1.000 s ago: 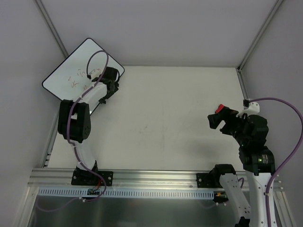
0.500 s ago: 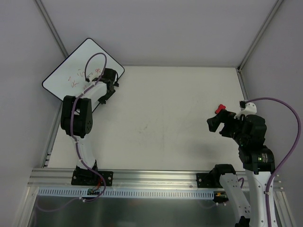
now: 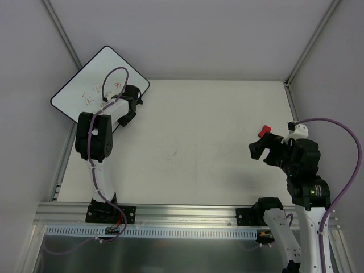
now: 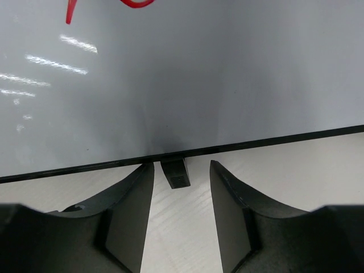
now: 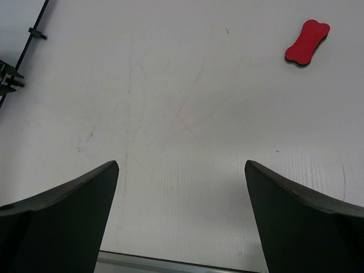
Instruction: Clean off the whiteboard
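Note:
The whiteboard lies at the table's far left corner, tilted, with red scribbles on it. In the left wrist view its glossy white face fills the top, with a red mark at the upper edge and a black rim. My left gripper is open at the board's near-right edge. One small black clip of the board sits between its fingertips. My right gripper is open and empty above the table at the right. A small red bone-shaped block lies just beyond it and also shows in the right wrist view.
The white table is walled at the back and both sides. An aluminium rail runs along the near edge by the arm bases. A black bracket shows at the left edge of the right wrist view.
The left arm's elbow has shifted up and the left gripper has settled against the board's edge. The right gripper has dropped slightly toward me. The board and the red block have not moved.

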You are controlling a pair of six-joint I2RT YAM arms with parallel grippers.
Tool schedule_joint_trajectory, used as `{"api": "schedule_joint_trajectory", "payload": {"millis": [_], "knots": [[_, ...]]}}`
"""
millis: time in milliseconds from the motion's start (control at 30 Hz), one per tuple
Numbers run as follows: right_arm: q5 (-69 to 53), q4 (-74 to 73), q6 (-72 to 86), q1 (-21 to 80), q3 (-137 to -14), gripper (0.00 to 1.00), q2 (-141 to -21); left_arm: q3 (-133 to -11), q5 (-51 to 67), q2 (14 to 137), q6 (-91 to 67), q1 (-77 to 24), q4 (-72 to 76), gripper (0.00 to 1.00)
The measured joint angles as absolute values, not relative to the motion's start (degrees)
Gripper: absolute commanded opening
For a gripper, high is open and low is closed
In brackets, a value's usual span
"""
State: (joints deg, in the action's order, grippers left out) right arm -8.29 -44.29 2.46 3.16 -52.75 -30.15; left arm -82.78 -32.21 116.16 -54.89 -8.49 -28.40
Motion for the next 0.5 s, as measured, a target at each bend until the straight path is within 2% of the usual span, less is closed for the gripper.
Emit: {"api": "schedule_joint_trajectory", "payload": {"millis": [133,300,400,500], "knots": [[-8.4,-44.5,2.5,3.2,-52.8,0.99,-29.9,-82.8,-32.1,116.3,-54.8,-8.1,-28.5,0.33],[-8.4,-44.6,2.5,3.2,-52.8,0.99,-29.6,-83.2,-32.1,117.4,-54.8,-7.9,-28.8,0.08],[-8.4,-44.9,2.5,3.2,-52.8,0.99,-29.5,-83.2,-31.9,117.4,-55.1,-7.8,-28.9,0.0],[-8.4,-44.9,2.5,3.2,-52.8,0.99,-29.5,-83.0,-31.8,117.2,-54.9,-7.9,-28.7,0.0]]}}
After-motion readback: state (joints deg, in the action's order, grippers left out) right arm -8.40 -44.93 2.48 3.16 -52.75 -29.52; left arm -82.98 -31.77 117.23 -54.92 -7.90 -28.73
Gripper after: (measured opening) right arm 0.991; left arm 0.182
